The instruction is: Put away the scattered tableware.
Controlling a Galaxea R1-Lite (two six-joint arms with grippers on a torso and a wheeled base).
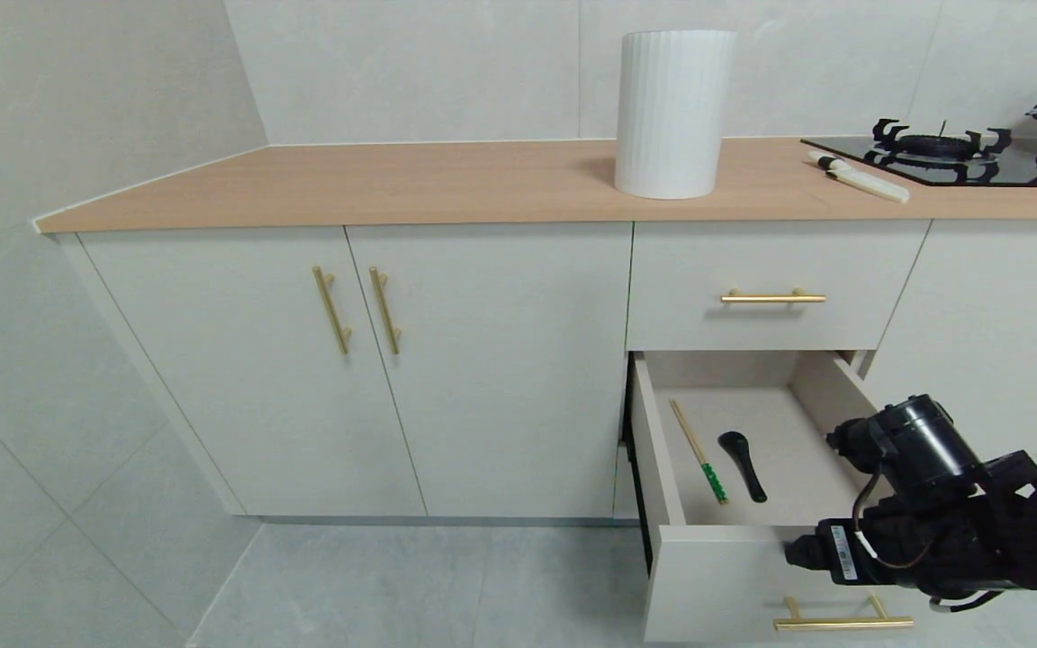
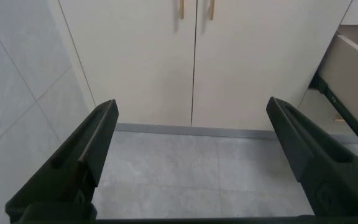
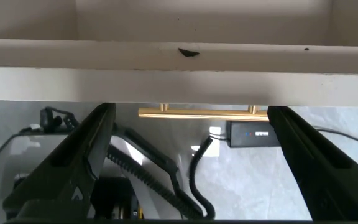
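A pair of light wooden chopsticks (image 1: 698, 453) with green-banded ends is seen lying on the floor of the open drawer (image 1: 653, 450), near its left wall. A black spoon (image 1: 743, 463) is laid just beside them, closer to the drawer's middle, with its bowl toward the drawer's back. A long cream-coloured utensil (image 1: 861, 178) is left on the worktop (image 1: 392, 184) above the drawer and to its right, beside the hob (image 1: 942, 153). A white ribbed cylinder (image 1: 673, 112) is stood upright on the worktop above the drawer's left side.

The right gripper (image 3: 191, 112) is held at the drawer's front panel, with its fingers (image 3: 73, 162) spread wide and nothing between them. Whether the panel is touched cannot be told. The left gripper (image 2: 191, 106) is held well to the left of the drawer, low before the cabinet doors (image 2: 194, 56), its fingers (image 2: 79, 162) likewise spread wide and empty.

The drawer's contents and the worktop are shown from the head view. From the right wrist view the top edge of the drawer front, marked with a small dark chip (image 3: 188, 51), and the gold handle (image 3: 197, 112) below it are shown close up. From the left wrist view the grey tiled floor (image 2: 185, 174) and the drawer's side with its runner (image 2: 344, 106) are shown.
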